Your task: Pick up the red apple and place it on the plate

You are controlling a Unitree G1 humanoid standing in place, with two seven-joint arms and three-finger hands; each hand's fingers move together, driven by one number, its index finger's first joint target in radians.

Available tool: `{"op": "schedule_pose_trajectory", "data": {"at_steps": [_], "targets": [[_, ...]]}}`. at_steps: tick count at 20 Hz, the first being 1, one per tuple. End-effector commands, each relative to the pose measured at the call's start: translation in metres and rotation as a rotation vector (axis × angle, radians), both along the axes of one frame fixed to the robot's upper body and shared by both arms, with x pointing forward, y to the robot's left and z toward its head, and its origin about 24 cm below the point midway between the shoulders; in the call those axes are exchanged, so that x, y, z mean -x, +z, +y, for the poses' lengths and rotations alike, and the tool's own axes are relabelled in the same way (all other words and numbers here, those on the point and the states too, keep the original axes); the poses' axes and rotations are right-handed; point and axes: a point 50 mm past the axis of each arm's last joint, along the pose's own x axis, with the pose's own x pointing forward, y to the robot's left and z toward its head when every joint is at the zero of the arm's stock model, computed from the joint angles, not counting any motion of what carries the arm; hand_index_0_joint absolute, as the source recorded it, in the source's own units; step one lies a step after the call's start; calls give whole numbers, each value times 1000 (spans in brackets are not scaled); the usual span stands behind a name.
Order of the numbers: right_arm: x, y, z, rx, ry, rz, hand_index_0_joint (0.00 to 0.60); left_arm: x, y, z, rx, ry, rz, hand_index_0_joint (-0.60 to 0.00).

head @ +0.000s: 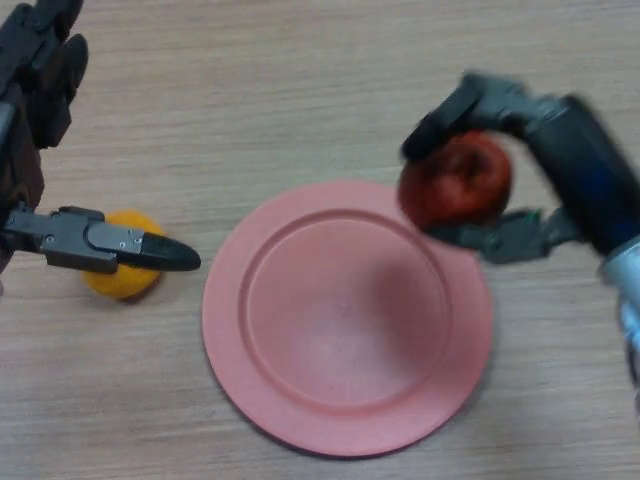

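Observation:
The red apple (458,180) is held in my right hand (490,100), whose fingers curl over its top while the thumb (495,240) grips below. The apple hangs above the upper right rim of the pink plate (346,318), which lies at the middle of the wooden table. My left hand (45,75) shows at the left edge, away from the plate, with its fingers straight and its thumb (120,245) reaching out over an orange fruit.
An orange fruit (122,275) lies on the table left of the plate, partly under my left thumb. The wooden table (300,90) stretches bare behind the plate.

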Motion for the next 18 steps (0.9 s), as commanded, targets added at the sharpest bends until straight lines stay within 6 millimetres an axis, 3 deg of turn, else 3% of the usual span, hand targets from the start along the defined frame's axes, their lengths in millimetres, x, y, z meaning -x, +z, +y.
{"op": "schedule_pose_trajectory", "data": {"at_steps": [1,4,7,9,12,18], "targets": [[11,16,5,-147,-7,-71,600,17,39,2,-66,21,-279,0],[14,-4,9,-242,-45,61,600,18,40,-1,-100,19,-286,0],[11,-8,5,-307,-48,136,200,16,42,0,-97,46,-305,0],[9,-7,0,-402,-38,245,0,14,46,0,-94,57,-311,0],[5,-3,-6,-437,-59,256,0,16,49,-3,-93,47,-295,0],[16,35,-29,-495,-21,174,0,18,41,-3,-61,18,-238,0]]}}
